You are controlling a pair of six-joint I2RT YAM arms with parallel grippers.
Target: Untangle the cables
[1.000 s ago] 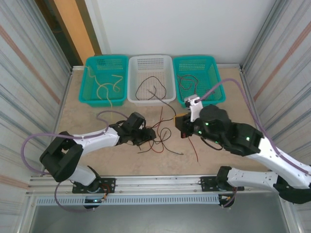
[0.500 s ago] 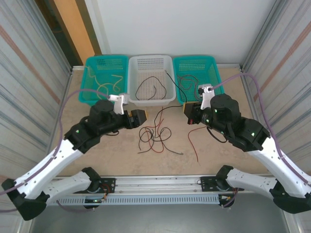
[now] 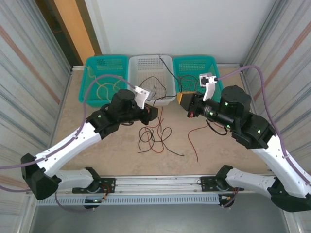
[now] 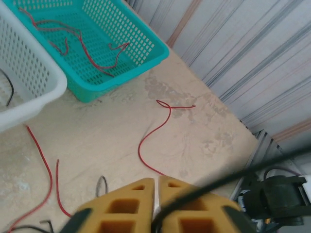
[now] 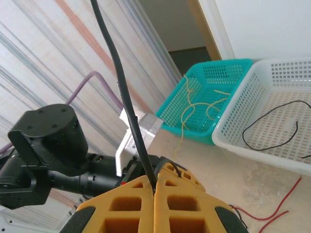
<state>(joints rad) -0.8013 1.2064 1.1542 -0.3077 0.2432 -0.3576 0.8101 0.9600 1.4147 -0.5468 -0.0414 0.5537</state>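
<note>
The cables (image 3: 154,136) are thin and light, yet springy enough to hold a bend. Pull one end and the rest trails and snags on its neighbours, so the sound place to take hold is a free end or a clear stretch outside the knot, never a crossing itself. The red and black tangle lies mid-table (image 3: 218,155), just on the near side of the white basket (image 3: 146,60), with one loose red cable (image 3: 194,143) apart to its right. The right gripper (image 5: 155,180) is closed on a black cable (image 5: 120,82), which rises from between its jaws. The left gripper (image 4: 156,180) has its jaws together too, with black cable running into the slit between them (the same one, I would judge, though I cannot be sure). Other wires lie in the far baskets: pale yellow cables (image 3: 104,87) at the left, a black one in the white, red cables (image 3: 187,80) at the right. The insulation looks smooth, so a firm pinch is probably wanted.
</note>
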